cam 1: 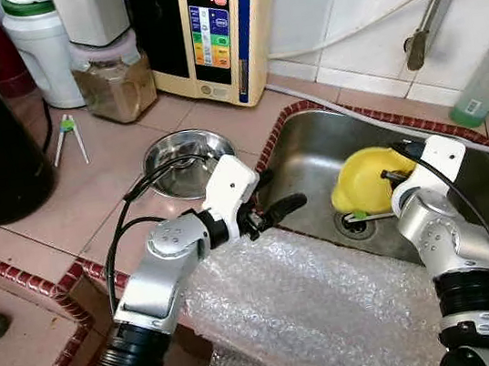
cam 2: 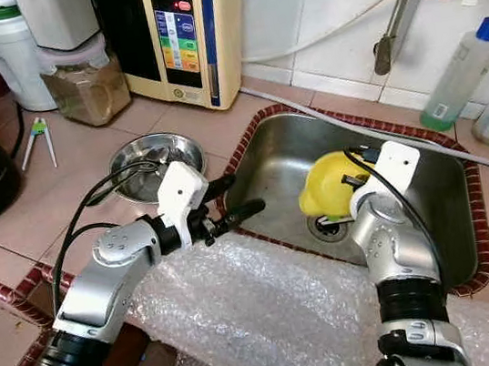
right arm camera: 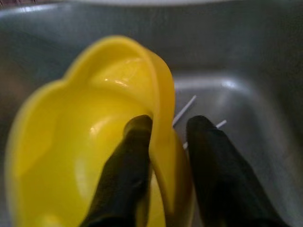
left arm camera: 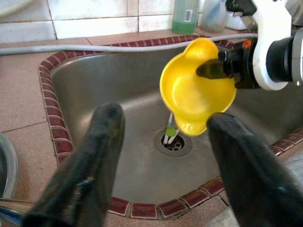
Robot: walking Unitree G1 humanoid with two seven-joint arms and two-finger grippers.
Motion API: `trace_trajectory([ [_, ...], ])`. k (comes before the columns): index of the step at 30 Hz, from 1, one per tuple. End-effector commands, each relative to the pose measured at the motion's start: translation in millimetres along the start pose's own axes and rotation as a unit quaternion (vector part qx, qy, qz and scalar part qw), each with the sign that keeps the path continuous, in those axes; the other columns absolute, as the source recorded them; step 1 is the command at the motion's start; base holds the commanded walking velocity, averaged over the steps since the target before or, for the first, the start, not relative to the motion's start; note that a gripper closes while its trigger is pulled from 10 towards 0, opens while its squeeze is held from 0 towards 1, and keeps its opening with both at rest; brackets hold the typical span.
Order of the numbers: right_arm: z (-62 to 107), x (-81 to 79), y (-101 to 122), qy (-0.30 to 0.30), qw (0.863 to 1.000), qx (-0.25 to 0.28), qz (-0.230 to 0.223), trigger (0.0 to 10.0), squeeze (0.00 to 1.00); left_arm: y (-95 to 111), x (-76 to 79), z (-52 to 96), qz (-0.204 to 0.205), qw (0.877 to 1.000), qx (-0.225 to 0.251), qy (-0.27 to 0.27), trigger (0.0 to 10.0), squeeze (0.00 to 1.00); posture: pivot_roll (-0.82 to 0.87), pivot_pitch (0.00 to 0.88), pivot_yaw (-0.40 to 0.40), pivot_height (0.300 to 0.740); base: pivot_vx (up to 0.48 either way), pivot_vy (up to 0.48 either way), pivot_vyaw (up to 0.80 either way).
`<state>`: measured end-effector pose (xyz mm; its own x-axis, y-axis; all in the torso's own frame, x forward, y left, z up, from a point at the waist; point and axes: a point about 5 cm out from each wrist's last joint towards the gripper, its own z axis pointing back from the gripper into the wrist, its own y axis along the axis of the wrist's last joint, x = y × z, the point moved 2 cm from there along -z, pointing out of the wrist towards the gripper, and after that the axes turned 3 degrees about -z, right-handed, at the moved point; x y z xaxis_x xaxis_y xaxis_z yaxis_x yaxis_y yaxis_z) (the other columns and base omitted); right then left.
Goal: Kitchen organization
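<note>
Now | right gripper [right arm camera: 165,137] clenched on yellow bowl [cam 1: 365,179] rim, tilted over sink [cam 1: 300,152] drain, probably draining | left gripper [cam 1: 274,199] fingers released, near-left sink edge, likely waiting

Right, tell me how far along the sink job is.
Done: nothing looks put away yet. In hand: the right gripper pinches the rim of the yellow bowl over the sink; the left gripper is open at the sink's edge. Left: small utensils on the drain, steel bowl on the counter.
</note>
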<state>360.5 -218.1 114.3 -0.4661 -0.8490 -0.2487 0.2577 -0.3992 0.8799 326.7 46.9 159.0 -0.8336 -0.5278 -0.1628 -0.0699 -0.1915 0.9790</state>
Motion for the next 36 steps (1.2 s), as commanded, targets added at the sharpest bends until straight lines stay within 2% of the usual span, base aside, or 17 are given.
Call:
trace_trajectory([
  [1, -1.5, 3.9, 3, -0.007, 1.0, 0.008, 0.007, 10.0, 1.0, 3, 2.4, -0.7, -0.014, 1.0, -0.001, -0.003, 10.0, 1.0, 0.04, 0.089, -0.068, 0.74, 0.0, 0.0, 0.0],
  [11, -2.0, -0.2, 4, 0.008, 1.0, 0.009, 0.015, 10.0, 1.0, 6, -7.8, 0.9, -0.013, 0.999, 0.007, 0.037, 10.0, 1.0, 0.04, 0.086, -0.072, 0.74, 0.0, 0.0, 0.0],
  [15, -0.3, -16.5, -5, 0.053, 0.998, -0.031, 0.003, 10.0, 1.0, 5, -8.3, 1.9, -0.018, 0.999, 0.003, 0.04, 10.0, 1.0, 0.04, 0.087, -0.074, 0.74, 0.0, 0.0, 0.0],
  [19, 1.3, -22.6, 1, 0.073, 0.997, -0.018, -0.007, 10.0, 1.0, 9, -17.0, 4.0, -0.031, 0.996, 0.018, 0.083, 10.0, 1.0, 0.04, 0.088, -0.076, 0.74, 0.0, 0.0, 0.0],
  [20, 3.7, -27.1, 7, 0.09, 0.996, 0.001, -0.004, 10.0, 1.0, 16, -28.4, 8.4, -0.047, 0.99, 0.034, 0.131, 10.0, 1.0, 0.04, 0.09, -0.077, 0.74, 0.0, 0.0, 0.0],
  [21, 3.7, -27.1, 7, 0.09, 0.996, 0.001, -0.004, 10.0, 1.0, 16, -28.4, 8.4, -0.047, 0.99, 0.034, 0.131, 10.0, 1.0, 0.04, 0.09, -0.077, 0.74, 0.0, 0.0, 0.0],
  [22, 5.1, -29.4, 9, 0.098, 0.995, 0.009, -0.004, 10.0, 1.0, 19, -33.9, 11.0, -0.05, 0.986, 0.043, 0.154, 10.0, 1.0, 0.04, 0.09, -0.077, 0.74, 0.0, 0.0, 0.0],
  [23, 8.7, -34.8, 13, 0.118, 0.993, 0.02, 0.001, 10.0, 1.0, 24, -46.5, 19.0, -0.046, 0.974, 0.063, 0.212, 10.0, 1.0, 0.04, 0.092, -0.081, 0.74, 0.0, 0.0, 0.0],
  [26, 15.1, -43.5, 15, 0.152, 0.988, 0.032, 0.008, 10.0, 1.0, 25, -57.7, 32.5, -0.037, 0.956, 0.081, 0.281, 10.0, 1.0, 0.04, 0.092, -0.082, 0.74, 0.0, 0.0, 0.0],
  [27, 21.8, -52.5, 14, 0.186, 0.982, 0.036, 0.024, 10.0, 1.0, 23, -60.5, 42.1, -0.024, 0.943, 0.091, 0.319, 10.0, 1.0, 0.04, 0.092, -0.084, 0.74, 0.0, 0.0, 0.0],
  [32, 34.0, -64.1, 13, 0.239, 0.967, 0.056, 0.066, 10.0, 1.0, 14, -58.9, 54.5, -0.018, 0.922, 0.094, 0.374, 10.0, 1.0, 0.04, 0.093, -0.088, 0.74, 0.0, 0.0, 0.0],
  [33, 37.6, -66.9, 13, 0.254, 0.962, 0.061, 0.08, 10.0, 1.0, 11, -58.2, 56.4, -0.011, 0.917, 0.093, 0.388, 10.0, 1.0, 0.04, 0.092, -0.091, 0.74, 0.0, 0.0, 0.0],
  [34, 45.8, -73.3, 12, 0.29, 0.95, 0.068, 0.097, 10.0, 1.0, 7, -59.1, 59.3, 0.0, 0.907, 0.09, 0.411, 10.0, 1.0, 0.04, 0.092, -0.091, 0.74, 0.0, 0.0, 0.0],
  [35, 45.8, -73.3, 12, 0.29, 0.95, 0.068, 0.097, 10.0, 1.0, 7, -59.1, 59.3, 0.0, 0.907, 0.09, 0.411, 10.0, 1.0, 0.04, 0.092, -0.091, 0.74, 0.0, 0.0, 0.0],
  [36, 52.5, -77.7, 10, 0.317, 0.94, 0.069, 0.106, 10.0, 1.0, 4, -60.2, 61.8, 0.008, 0.899, 0.086, 0.43, 10.0, 1.0, 0.04, 0.092, -0.091, 0.74, 0.0, 0.0, 0.0],
])
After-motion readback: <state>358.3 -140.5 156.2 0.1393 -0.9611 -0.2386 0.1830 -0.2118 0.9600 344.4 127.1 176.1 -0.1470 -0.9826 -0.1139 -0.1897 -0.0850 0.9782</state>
